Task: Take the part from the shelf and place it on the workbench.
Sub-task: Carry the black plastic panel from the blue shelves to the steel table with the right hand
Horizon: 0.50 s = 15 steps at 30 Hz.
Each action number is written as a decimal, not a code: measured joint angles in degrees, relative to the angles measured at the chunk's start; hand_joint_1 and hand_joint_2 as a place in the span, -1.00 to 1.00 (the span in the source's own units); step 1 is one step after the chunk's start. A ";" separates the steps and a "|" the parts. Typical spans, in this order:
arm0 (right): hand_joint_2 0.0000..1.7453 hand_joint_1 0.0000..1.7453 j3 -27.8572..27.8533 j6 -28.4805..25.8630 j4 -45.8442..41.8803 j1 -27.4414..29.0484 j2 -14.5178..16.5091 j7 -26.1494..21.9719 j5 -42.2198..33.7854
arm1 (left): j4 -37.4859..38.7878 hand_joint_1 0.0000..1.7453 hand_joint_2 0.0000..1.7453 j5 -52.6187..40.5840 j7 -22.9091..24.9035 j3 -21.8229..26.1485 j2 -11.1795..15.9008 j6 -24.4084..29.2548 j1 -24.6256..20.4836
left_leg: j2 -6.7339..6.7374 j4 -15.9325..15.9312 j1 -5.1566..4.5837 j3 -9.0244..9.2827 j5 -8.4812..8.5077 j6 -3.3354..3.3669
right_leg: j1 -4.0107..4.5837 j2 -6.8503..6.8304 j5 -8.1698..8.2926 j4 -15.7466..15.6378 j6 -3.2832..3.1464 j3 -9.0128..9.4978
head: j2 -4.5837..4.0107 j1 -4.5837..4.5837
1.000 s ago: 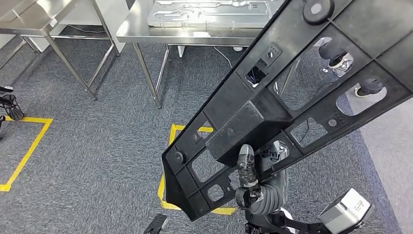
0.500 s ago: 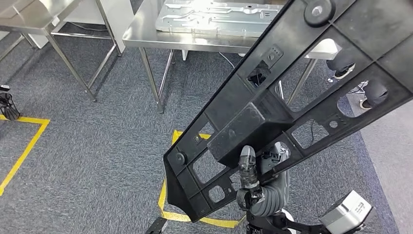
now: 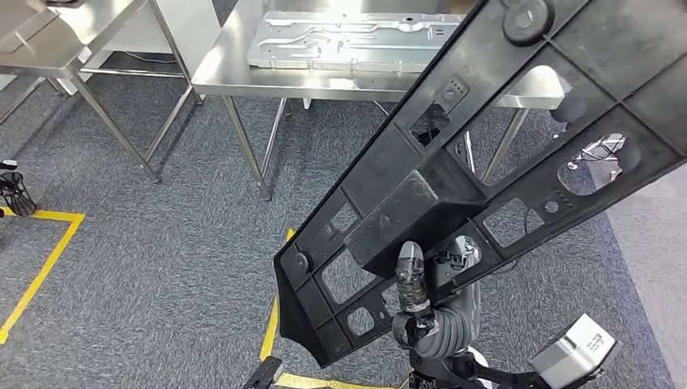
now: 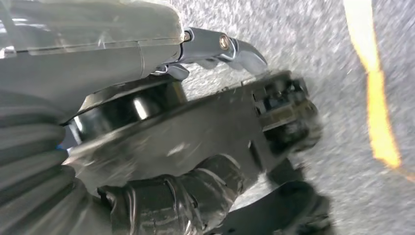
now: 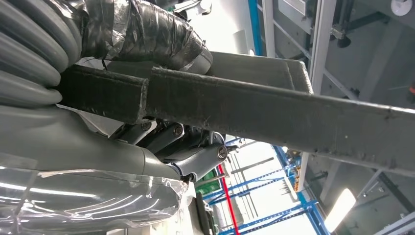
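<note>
A long black plastic part (image 3: 486, 146) with ribs and cut-outs slants across the right half of the head view. My right hand (image 3: 421, 296) grips its lower section from below, fingers pointing up. In the right wrist view the fingers (image 5: 147, 34) wrap over the part's black edge (image 5: 274, 112), with the hall ceiling behind. The steel workbench (image 3: 235, 65) stands ahead at the top centre, and the part's upper end overlaps its right side. My left hand (image 4: 88, 58) hangs over the grey carpet, its taped thumb apart from its fingers (image 4: 161, 205).
A pressed silver metal panel (image 3: 348, 36) lies on the workbench. A second steel table (image 3: 65, 24) stands at the upper left. Yellow tape lines (image 3: 40, 259) mark the carpet on the left and below the part. A small dark stand (image 3: 12, 190) sits at the far left.
The whole view has shifted: the workbench now sits lower and shows more of its top, so the camera has moved. My right hand keeps the same grip on the part.
</note>
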 joint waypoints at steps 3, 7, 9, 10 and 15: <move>1.00 1.00 0.00 0.00 0.07 0.00 0.00 0.07 0.00 | 0.00 -1.00 1.00 0.03 0.16 -0.01 0.03 -0.04 0.02 | 0.10 -7.98 -0.04 1.50 5.75 0.47 | -0.01 0.16 -1.66 -0.07 0.17 2.23 | 0.00 0.01; 1.00 1.00 0.00 -0.01 0.17 0.00 -0.01 0.21 -0.02 | 0.00 -1.00 1.00 0.04 0.29 -0.07 0.15 -0.03 0.23 | 0.06 -15.24 -0.89 3.70 7.93 1.85 | 0.16 0.36 -3.18 -0.06 1.50 3.95 | 0.00 0.07; 1.00 1.00 0.00 -0.02 0.19 -0.06 -0.01 0.31 -0.02 | 0.00 -1.00 1.00 0.04 0.29 -0.10 0.14 -0.04 0.22 | -0.08 -16.04 -0.73 5.10 8.47 2.62 | 0.18 0.23 -3.38 0.53 2.11 4.56 | 0.01 0.11; 1.00 1.00 0.00 -0.03 0.20 -0.11 -0.01 0.34 -0.01 | 0.00 -1.00 1.00 0.05 0.31 -0.12 0.13 -0.04 0.25 | -0.11 -16.37 -0.64 5.92 8.74 3.01 | 0.15 0.23 -3.76 1.66 2.33 4.53 | 0.01 0.29; 1.00 1.00 0.00 -0.04 0.27 -0.01 -0.05 0.59 -0.05 | 0.00 -1.00 1.00 0.09 0.44 -0.20 0.11 -0.04 0.31 | -0.08 -16.55 -0.69 8.62 7.26 3.82 | -0.01 0.28 -9.40 14.66 2.99 -4.72 | 0.00 0.90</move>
